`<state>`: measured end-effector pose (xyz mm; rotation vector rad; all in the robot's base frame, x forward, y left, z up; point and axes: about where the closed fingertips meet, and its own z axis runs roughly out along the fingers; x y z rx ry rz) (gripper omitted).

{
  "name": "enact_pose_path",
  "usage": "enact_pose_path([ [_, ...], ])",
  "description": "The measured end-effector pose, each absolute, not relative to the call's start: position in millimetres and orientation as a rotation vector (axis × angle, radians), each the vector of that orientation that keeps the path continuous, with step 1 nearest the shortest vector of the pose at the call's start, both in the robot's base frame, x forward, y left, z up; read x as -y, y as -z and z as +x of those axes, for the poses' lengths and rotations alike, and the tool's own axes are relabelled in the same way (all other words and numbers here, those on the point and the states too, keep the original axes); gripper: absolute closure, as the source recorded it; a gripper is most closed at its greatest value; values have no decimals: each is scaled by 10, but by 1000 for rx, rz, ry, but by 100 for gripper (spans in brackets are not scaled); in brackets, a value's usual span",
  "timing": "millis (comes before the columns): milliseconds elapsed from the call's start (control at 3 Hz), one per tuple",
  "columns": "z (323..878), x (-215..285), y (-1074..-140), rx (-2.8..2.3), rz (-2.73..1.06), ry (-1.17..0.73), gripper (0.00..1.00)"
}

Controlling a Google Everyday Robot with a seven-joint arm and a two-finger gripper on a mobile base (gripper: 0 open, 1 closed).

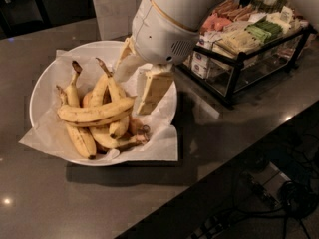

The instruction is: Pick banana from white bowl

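Observation:
The white bowl (40,88) sits on the dark counter, lined with a white paper sheet and holding several yellow bananas. A plump curved banana (94,112) lies across the top of the pile, its tip pointing right. My gripper (133,89) hangs from the white wrist over the right side of the bowl. Its cream fingers (154,91) are spread apart and tilted down-left, with nothing between them. The lower fingertip is just right of the top banana's tip, and I cannot tell if they touch.
A black wire rack (239,59) with packets stands to the right of the bowl, close to the wrist. The counter's front edge (209,178) runs diagonally at lower right, with cables on the floor beyond. A pale sheet (117,9) stands behind the bowl.

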<state>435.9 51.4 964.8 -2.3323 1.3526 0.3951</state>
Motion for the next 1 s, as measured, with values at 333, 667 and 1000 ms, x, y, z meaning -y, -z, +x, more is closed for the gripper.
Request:
enact_pose_path([
  [333,4359,-514,-9648,-1353,-2332,-395,57],
  [667,4359,-515,-9650,-1352,-2332,-394,50],
  [1000,4407,-503,-9597,-1368,-2318,-395,43],
])
